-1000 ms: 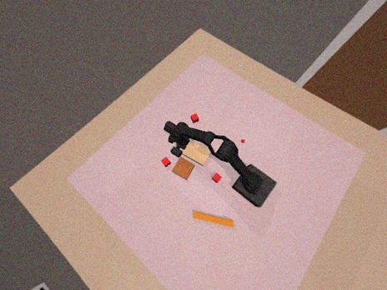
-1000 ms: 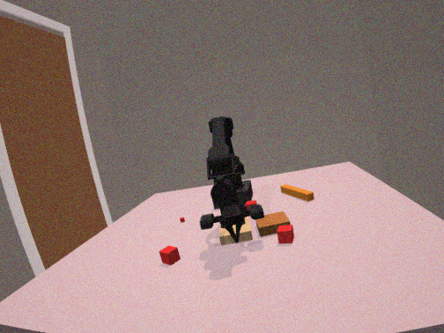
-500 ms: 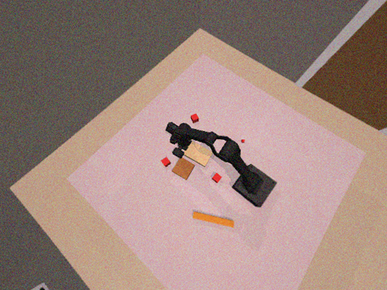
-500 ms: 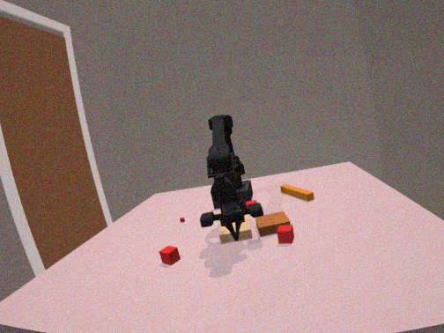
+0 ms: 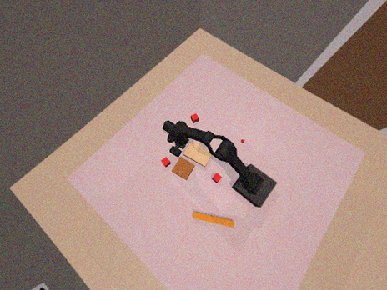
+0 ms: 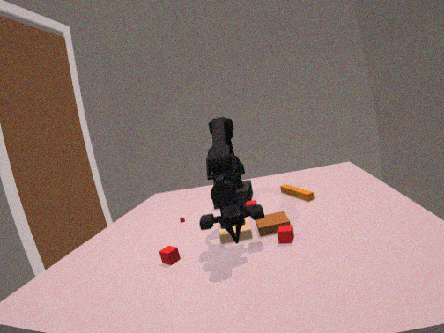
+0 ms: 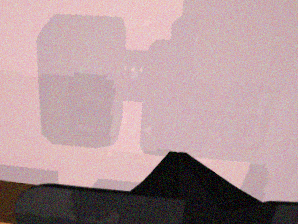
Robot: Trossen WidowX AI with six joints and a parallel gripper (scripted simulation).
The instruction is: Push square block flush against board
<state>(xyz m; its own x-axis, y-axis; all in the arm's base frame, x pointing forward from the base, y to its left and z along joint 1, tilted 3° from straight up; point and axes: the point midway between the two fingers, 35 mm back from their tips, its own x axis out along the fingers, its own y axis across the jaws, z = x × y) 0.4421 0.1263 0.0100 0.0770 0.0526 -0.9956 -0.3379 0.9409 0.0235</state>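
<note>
The square block is brown and lies flat; its side shows at the lower left corner of the wrist view. The tan board lies flat beside it, with a narrow gap between their facing sides. My gripper is shut and empty, pointing down at the board's side that faces the exterior view. Whether its tips touch the board cannot be told. The arm hides part of the board in the top and exterior views.
Red cubes stand beyond the board, near the block and towards the arm base. A tiny red cube and an orange bar lie farther off.
</note>
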